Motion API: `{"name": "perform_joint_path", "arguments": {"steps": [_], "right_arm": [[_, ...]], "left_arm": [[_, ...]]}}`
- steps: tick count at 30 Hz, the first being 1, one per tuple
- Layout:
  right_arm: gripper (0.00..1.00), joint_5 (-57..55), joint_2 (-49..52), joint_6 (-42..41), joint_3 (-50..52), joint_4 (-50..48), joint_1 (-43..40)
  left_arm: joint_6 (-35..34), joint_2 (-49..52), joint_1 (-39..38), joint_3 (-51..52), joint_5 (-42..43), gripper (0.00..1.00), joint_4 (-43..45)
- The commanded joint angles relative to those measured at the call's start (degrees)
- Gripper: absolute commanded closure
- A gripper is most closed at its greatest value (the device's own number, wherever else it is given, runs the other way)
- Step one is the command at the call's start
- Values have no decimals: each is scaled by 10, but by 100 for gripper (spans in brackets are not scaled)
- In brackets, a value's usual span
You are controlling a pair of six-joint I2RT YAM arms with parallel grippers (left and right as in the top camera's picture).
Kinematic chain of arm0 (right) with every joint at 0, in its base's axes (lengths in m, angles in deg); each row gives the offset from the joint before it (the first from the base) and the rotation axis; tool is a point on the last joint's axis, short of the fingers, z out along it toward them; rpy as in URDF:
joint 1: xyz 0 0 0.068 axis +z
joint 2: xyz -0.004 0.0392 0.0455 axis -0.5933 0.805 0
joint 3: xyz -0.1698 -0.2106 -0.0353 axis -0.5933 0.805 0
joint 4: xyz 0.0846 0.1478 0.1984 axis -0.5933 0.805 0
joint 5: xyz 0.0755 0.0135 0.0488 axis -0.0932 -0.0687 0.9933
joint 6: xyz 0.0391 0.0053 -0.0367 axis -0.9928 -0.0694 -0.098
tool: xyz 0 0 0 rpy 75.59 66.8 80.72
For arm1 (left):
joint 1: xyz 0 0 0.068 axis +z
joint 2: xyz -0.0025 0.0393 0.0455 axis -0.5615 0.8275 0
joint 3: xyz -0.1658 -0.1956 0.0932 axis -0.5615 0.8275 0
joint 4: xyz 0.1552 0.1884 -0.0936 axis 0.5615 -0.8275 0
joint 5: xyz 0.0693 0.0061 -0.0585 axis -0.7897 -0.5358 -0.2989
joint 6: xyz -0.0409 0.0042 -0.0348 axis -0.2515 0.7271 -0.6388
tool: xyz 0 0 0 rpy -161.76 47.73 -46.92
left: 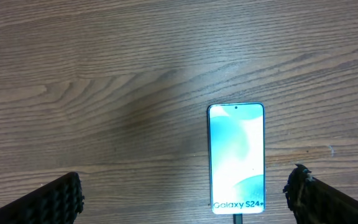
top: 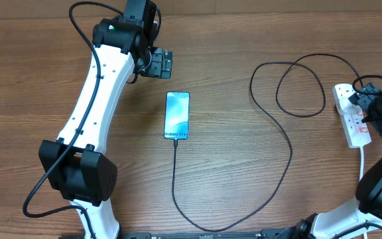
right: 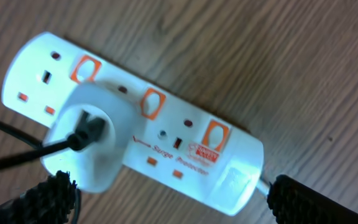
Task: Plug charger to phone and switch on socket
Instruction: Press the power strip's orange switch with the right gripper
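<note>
Bottom edge of phone (left: 236, 158) visible in left wrist view, socket (top: 355, 133) partly hidden under right claw (top: 371, 106) overhead

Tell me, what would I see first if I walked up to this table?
You would first see the phone, glowing blue-teal in the middle of the wooden table with Galaxy S24+ on its screen. Next is the long black charger, which runs from the phone's lower end and loops across to the white socket with red switches at the right edge.

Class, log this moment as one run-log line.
charger reaches phone bottom edge | left gripper open, apart from phone | right gripper open over socket
</note>
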Motion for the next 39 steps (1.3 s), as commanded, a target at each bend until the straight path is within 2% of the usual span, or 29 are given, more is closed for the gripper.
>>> {"name": "perform_joint_path", "arguments": {"steps": [1,5,14,18,27,31,39], "right_arm": [[0,34,1,2,-4,12,0],[0,29,1,-6,-4,49,0],[0,-110,1,-135,-4,86,-5],[0,-135,1,-166,-4,93,-17],[0,-98,2,-165,-4,21,-59],[0,-35,2,-112,-4,-26,-66],[0,-9,12,-87,-4,-35,-68]], "left_arm": [[-2,-9,2,-4,-7,0,-1],[-2,-9,2,-4,-7,0,-1],[-2,-9,2,-4,-7,0,-1],[-2,-9,2,-4,-7,0,-1],[-2,-9,2,-4,-7,0,-1],[-2,-9,2,-4,-7,0,-1],[-2,-9,2,-4,-7,0,-1]]}}
